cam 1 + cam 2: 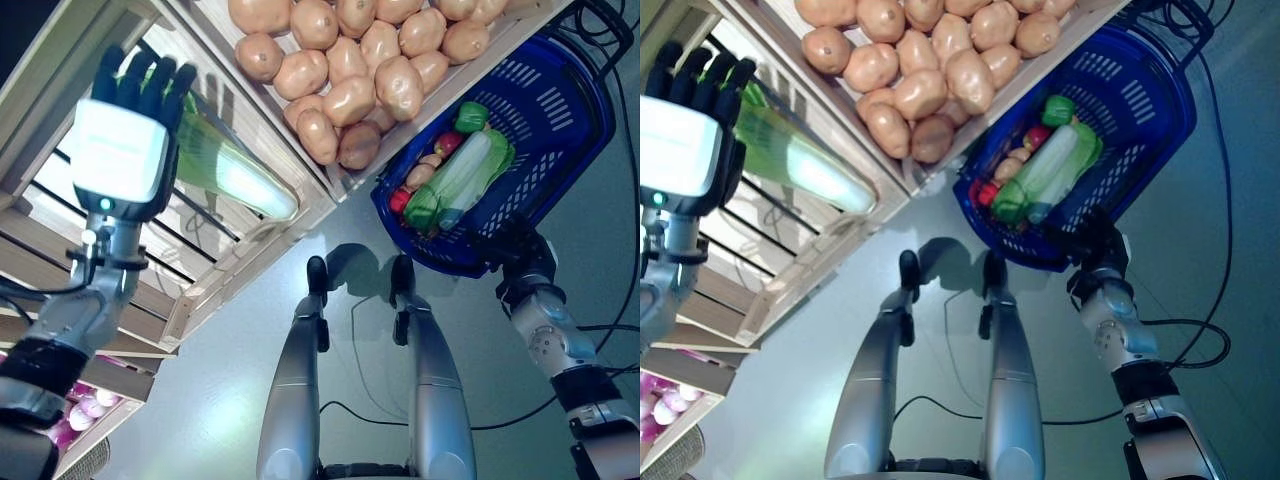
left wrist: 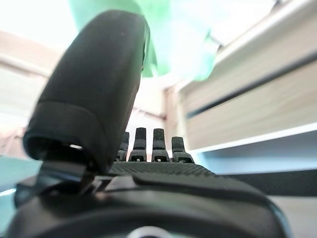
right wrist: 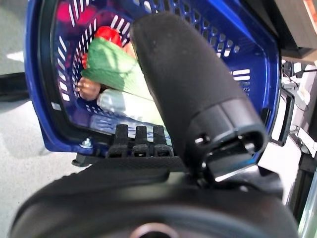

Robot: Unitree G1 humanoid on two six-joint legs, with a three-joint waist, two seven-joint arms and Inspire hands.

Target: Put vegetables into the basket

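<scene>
The two eye views look down from the robot's head, set slightly apart, and share the wooden crate (image 1: 255, 250), the potatoes (image 1: 350, 70) and the blue basket (image 1: 570, 120). The left wrist view looks along the left hand (image 2: 94, 99) from very close, toward the crate's slats. The right wrist view, equally close, looks past the right hand (image 3: 193, 94) into the basket.

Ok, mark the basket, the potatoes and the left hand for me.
basket (image 1: 585, 110), left eye view, on its blue slotted wall.
potatoes (image 1: 348, 98), left eye view, on one potato mid-pile in the crate.
left hand (image 1: 120, 150), left eye view, on the back of the hand.
</scene>
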